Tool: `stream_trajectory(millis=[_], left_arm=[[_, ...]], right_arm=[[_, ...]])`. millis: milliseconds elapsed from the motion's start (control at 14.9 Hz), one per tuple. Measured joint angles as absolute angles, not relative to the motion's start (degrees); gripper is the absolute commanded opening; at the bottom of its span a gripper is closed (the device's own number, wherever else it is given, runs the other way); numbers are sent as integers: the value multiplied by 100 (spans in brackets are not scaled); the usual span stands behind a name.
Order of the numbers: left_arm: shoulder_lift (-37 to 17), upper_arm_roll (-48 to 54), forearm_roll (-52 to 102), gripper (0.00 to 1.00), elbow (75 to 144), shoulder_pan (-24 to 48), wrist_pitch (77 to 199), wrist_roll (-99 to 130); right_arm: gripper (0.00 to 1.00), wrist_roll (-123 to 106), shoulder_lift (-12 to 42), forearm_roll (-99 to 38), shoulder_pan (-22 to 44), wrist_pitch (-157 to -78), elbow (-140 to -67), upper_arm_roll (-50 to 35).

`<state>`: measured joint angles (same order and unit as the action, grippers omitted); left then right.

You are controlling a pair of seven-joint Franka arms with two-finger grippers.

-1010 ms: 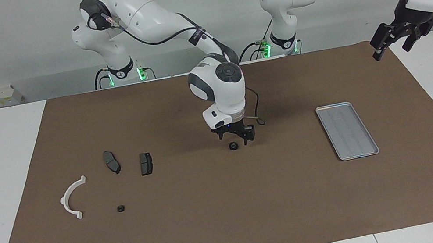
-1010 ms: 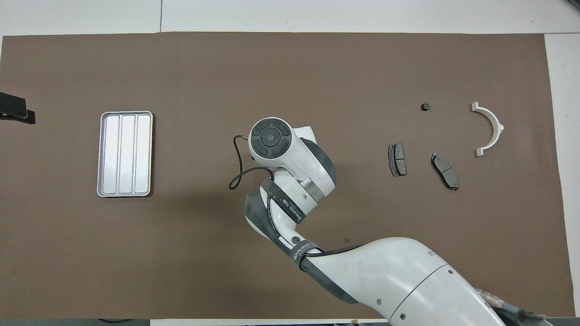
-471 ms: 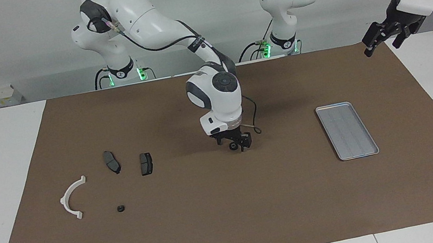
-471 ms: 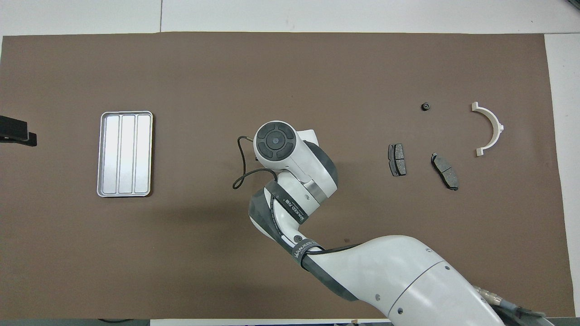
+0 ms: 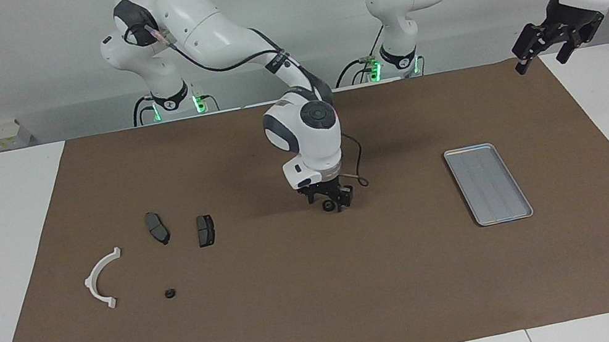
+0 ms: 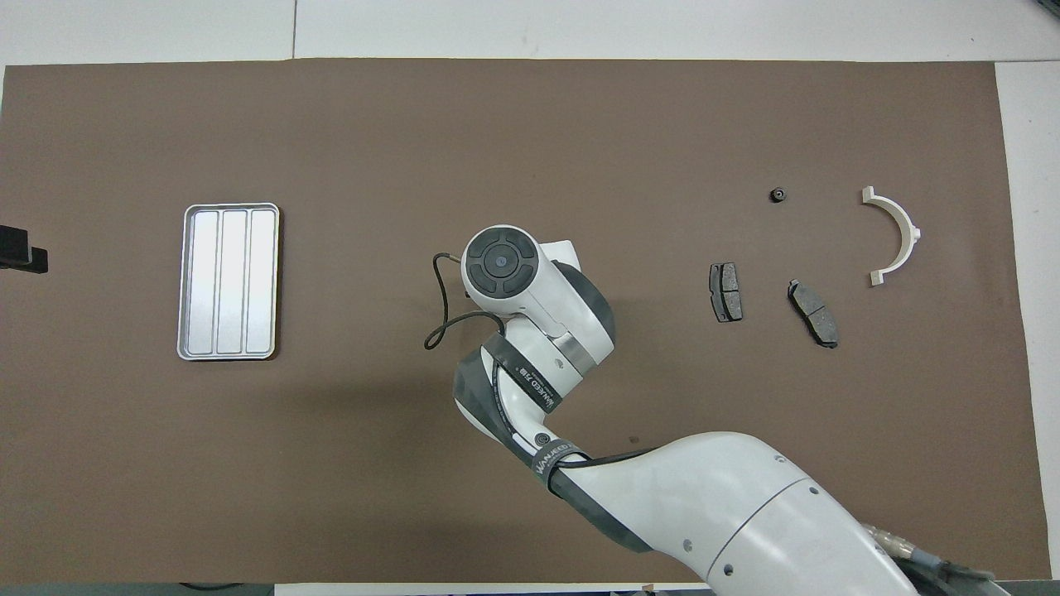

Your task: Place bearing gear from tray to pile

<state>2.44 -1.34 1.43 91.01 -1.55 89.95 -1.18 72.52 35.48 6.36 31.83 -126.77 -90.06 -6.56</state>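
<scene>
A small black bearing gear [image 5: 328, 207] lies on the brown mat about midway between the tray and the pile. My right gripper [image 5: 331, 202] is down at the gear, right over it. In the overhead view the right hand hides the gear. The silver tray [image 5: 488, 182] lies toward the left arm's end and holds nothing; it also shows in the overhead view [image 6: 229, 281]. The pile lies toward the right arm's end: a white half-ring bracket [image 5: 92, 272] and two brake pads [image 5: 157, 227] [image 5: 205, 230]. My left gripper [image 5: 540, 51] waits open, raised over the mat's corner.
A second small black gear [image 5: 169, 293] lies on the mat beside the bracket, farther from the robots than the pads; it also shows in the overhead view [image 6: 778, 195]. A loose cable [image 5: 359, 170] loops from the right hand. White table borders the mat.
My right gripper came down from just above the mat onto the gear. My left gripper stayed raised and shifted slightly.
</scene>
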Motion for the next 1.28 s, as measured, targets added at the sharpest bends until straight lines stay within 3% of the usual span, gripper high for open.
stream_trajectory(millis=[404, 606, 942, 1279], left_arm=[[249, -75, 143, 100, 9177, -190, 9051, -119], [250, -40, 143, 100, 9183, -193, 9061, -119], [259, 2, 143, 100, 9183, -198, 9059, -118], [260, 5, 140, 100, 9176, -200, 9031, -120]], right_arm=[[0, 7252, 3507, 644, 3178, -12651, -8996, -655], [0, 6746, 3501, 789, 3030, -12025, -8680, -611], [0, 3962, 3299, 803, 1799, -10779, -7915, -593], [0, 1831, 3220, 803, 794, -10919, -8037, -596]])
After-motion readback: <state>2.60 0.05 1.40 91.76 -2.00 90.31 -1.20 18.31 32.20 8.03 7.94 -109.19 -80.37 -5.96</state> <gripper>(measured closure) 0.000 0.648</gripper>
